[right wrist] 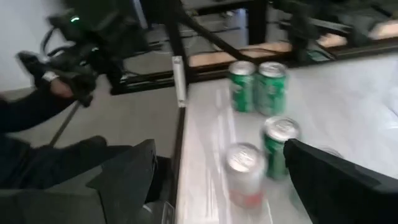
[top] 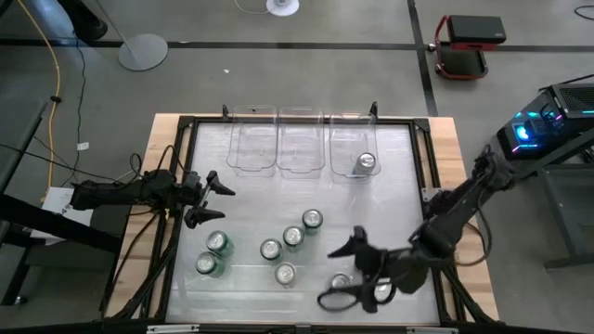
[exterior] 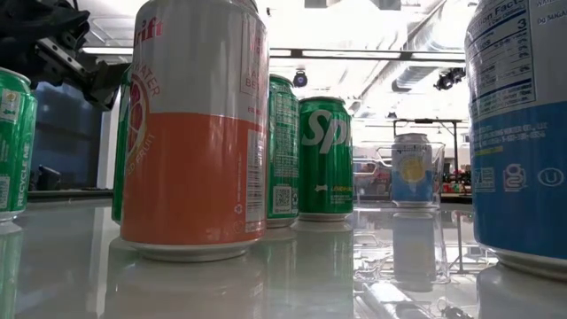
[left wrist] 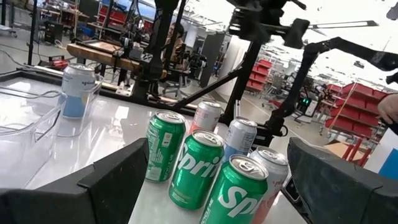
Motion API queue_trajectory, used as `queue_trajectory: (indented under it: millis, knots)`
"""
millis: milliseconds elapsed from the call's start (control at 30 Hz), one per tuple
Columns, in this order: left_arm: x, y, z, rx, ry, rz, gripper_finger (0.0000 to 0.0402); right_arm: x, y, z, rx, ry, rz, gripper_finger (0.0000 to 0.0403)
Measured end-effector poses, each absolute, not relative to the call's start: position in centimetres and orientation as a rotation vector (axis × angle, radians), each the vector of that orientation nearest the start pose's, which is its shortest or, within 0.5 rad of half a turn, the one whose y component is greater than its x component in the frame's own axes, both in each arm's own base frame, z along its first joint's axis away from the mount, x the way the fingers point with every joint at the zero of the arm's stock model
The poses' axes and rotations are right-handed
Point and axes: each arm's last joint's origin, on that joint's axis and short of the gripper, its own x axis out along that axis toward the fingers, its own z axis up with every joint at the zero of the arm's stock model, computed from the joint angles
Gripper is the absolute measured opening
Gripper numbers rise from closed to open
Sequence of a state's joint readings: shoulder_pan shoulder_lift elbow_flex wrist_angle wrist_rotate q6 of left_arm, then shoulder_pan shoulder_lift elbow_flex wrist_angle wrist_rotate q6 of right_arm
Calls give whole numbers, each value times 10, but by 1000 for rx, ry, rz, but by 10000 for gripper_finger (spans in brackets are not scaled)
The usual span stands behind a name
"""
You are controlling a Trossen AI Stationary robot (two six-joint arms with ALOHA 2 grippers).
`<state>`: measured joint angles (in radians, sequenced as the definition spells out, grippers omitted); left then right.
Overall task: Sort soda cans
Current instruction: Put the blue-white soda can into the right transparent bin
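Observation:
Several soda cans stand upright on the white table top. Two green ones [top: 212, 253] are near the left. A loose cluster [top: 291, 243] of green and silver cans is in the middle, and two more [top: 360, 286] are by the near right. One silver can [top: 366, 163] stands in the rightmost clear bin. My left gripper [top: 211, 201] is open, left of the cluster, facing the cans [left wrist: 205, 162]. My right gripper [top: 342, 271] is open over the near-right cans; one can [top: 341, 280] shows between its fingers from above. Its wrist view shows only cans farther off [right wrist: 244, 171].
Three clear plastic bins [top: 299, 144] sit side by side at the table's far edge, the left and middle ones holding nothing. A black frame [top: 186, 130] rims the table. A person's hand [left wrist: 388, 109] shows beyond the table. Bare table lies between bins and cans.

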<state>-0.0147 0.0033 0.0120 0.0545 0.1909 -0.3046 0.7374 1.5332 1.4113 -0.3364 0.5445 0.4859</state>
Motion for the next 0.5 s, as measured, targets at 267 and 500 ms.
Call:
queue_trajectory:
  millis: [267,500]
  knots:
    - [96,-6,174,-239,-55,-172,360,318,238,339,71,251,360,344]
    - [97,-6,174,-314,-48,-168,360,323,239,354,141,542,312,344]
